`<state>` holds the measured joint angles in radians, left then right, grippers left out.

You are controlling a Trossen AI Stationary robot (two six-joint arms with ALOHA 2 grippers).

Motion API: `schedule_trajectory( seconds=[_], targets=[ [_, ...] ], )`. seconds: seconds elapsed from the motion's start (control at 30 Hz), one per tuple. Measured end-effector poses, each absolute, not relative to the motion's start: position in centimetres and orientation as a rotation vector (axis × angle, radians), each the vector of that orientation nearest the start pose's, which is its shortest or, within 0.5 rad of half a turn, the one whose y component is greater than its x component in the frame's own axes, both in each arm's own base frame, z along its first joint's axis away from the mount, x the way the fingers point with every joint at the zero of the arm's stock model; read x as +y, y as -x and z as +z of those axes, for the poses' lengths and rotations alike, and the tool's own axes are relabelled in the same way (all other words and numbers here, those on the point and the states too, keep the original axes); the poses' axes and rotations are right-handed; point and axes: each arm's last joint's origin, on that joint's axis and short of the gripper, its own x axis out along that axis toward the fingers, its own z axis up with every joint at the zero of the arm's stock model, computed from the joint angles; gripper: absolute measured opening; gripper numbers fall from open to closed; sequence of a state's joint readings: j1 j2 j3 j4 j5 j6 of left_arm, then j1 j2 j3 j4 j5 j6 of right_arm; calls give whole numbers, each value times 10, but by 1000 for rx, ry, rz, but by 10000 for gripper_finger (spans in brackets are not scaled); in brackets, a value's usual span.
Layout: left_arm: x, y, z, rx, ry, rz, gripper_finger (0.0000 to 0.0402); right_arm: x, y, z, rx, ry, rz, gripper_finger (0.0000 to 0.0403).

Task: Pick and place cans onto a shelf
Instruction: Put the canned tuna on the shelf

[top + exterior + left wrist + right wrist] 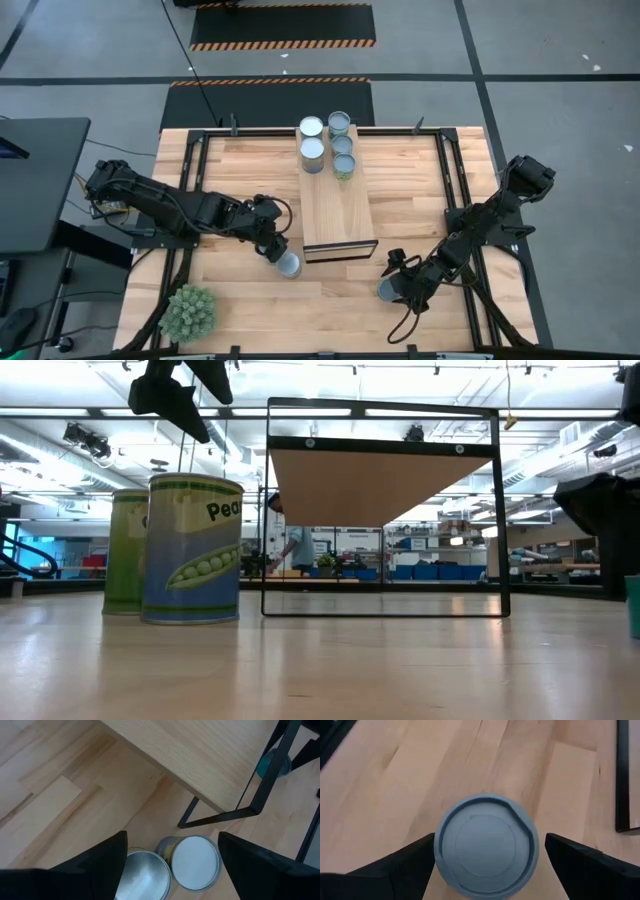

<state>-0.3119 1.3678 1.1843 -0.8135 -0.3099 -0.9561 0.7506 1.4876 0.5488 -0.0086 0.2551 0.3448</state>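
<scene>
The shelf (338,210) stands mid-table on a black frame, with several cans (313,150) upright on its far end. Two more cans stand upright on the table by its near left corner, one with a pea label (192,548) and a green one (125,550). My left gripper (276,252) hovers open above them; their tops (195,862) show below its fingers. A blue-grey-topped can (486,845) stands upright near the table's right front. My right gripper (392,278) is open, one finger on either side of it, apart from its rim.
A green spiky ball plant (188,312) sits at the near left corner. Black frame rails (455,190) run along the table's sides. The shelf's black leg (260,790) stands close to the left gripper. A person (297,545) is far off in the room.
</scene>
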Motion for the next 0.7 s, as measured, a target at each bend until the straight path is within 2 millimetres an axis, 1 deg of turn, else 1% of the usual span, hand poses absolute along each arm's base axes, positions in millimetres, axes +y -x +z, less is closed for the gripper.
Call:
schedule_trajectory(
  seconds=[0.17, 0.3, 0.4, 0.63, 0.7],
  targets=[
    [-75, -260, 296, 853, 579, 440, 315, 158, -184, 122, 921, 155, 316, 350],
    [-75, -260, 296, 853, 579, 440, 315, 157, -185, 122, 927, 168, 352, 306],
    [-75, -260, 296, 853, 578, 440, 315, 159, -189, 125, 925, 156, 376, 276],
    [-75, -260, 296, 856, 564, 433, 315, 162, -202, 139, 894, 126, 373, 275],
    [-75, -260, 296, 858, 555, 428, 315, 162, -206, 148, 878, 120, 368, 279]
  ],
)
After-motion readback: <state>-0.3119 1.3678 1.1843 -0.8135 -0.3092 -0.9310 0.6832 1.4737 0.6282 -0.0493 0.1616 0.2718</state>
